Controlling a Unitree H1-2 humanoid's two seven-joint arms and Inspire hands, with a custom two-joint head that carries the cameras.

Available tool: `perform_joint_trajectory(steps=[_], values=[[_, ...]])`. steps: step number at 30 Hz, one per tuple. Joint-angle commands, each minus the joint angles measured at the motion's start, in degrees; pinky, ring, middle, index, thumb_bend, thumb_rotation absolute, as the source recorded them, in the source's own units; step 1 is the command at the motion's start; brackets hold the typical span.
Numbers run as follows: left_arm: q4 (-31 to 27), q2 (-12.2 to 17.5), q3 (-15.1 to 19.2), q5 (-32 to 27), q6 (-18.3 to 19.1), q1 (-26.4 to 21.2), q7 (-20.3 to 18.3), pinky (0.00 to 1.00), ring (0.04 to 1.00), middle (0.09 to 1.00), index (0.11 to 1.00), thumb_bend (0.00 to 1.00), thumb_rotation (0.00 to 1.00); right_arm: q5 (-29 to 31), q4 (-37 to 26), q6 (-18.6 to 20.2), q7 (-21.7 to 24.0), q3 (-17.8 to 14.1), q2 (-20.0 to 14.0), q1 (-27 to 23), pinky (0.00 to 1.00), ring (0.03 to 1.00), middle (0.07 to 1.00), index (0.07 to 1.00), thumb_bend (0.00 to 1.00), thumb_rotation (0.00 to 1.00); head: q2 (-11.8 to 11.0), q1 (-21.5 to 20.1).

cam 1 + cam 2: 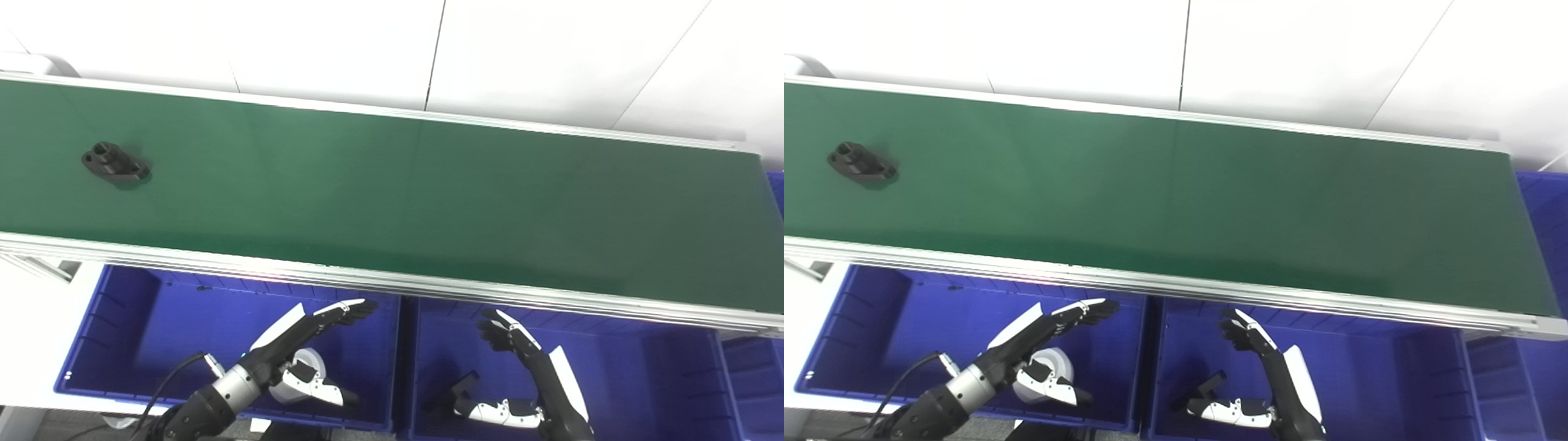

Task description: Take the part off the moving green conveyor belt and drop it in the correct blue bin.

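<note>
You had one part (pixel 116 164) on the green conveyor belt (pixel 392 202), a dark flanged piece with holes, lying flat near the belt's left end and closer to its far rail than to its near rail. Nothing else rode on the belt.

Below the belt's near rail you had two large blue bins side by side: the left bin (pixel 110 331) and the middle bin (pixel 643 380). A third blue bin (pixel 753 373) showed only in part under the belt's right end.

Both of your hands were below the belt's near rail, well apart from the part. Your left hand (pixel 306 343) hovered over the left bin with its fingers (pixel 346 309) stretched toward the rail and its thumb spread away, released and holding nothing. Your right hand (pixel 520 361) hovered over the middle bin, fingers (pixel 499 331) extended with a slight curl and thumb held off to the side, likewise released and empty.

A black cable (pixel 165 383) ran along your left forearm
</note>
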Motion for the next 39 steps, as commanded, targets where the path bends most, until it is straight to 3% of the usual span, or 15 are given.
perform_joint_trajectory(steps=[1,14,27,31,32,33,34,39], values=[[-1.59,0.30,-0.47,0.49,-2.11,-0.16,2.18,0.88,0.888,0.902,0.881,0.86,0.20,0.72,-1.53,-3.32,-0.33,-0.46,-0.10,0.52,0.73,0.773,0.796,0.853,0.89,0.26,-0.17,0.16],[-1.56,0.72,-2.73,0.84,-2.11,-0.54,7.47,0.88,0.896,0.914,0.897,0.84,0.23,0.62,-0.64,-5.84,-1.48,-1.56,0.84,0.56,0.78,0.784,0.807,0.865,0.88,0.26,0.23,0.08],[-1.48,1.31,-3.28,0.07,-2.11,-0.87,8.76,0.85,0.882,0.909,0.892,0.84,0.25,0.70,-0.42,-5.51,-1.08,-2.05,1.70,0.48,0.80,0.821,0.836,0.869,0.86,0.29,0.14,-0.26],[-0.55,1.07,-3.70,0.30,-2.11,-1.13,9.15,0.85,0.882,0.905,0.889,0.84,0.24,0.34,0.18,-5.88,-1.15,-2.21,1.45,0.36,0.80,0.818,0.837,0.871,0.86,0.30,-1.85,3.39],[-0.19,0.82,-3.91,0.17,-2.11,-1.21,9.05,0.86,0.884,0.903,0.886,0.84,0.24,0.19,0.45,-5.99,-1.21,-2.37,1.22,0.36,0.80,0.820,0.836,0.873,0.87,0.31,-3.34,7.26],[0.07,0.66,-4.09,0.06,-2.11,-1.27,8.99,0.86,0.884,0.901,0.884,0.85,0.23,0.12,0.66,-6.11,-1.25,-2.49,1.06,0.36,0.80,0.821,0.836,0.875,0.87,0.31,-3.34,7.26],[0.53,0.33,-4.37,0.02,-2.11,-1.40,9.03,0.86,0.885,0.900,0.882,0.85,0.23,0.82,1.23,-6.79,-1.18,-2.47,0.55,0.28,0.80,0.822,0.836,0.876,0.87,0.31,-5.29,11.54],[1.81,-0.61,-5.65,1.22,-2.11,-1.79,10.24,0.82,0.855,0.877,0.856,0.85,0.25,3.08,3.60,-7.78,-1.52,-2.39,-0.84,-0.30,0.77,0.832,0.845,0.885,0.86,0.25,-9.15,17.70]])
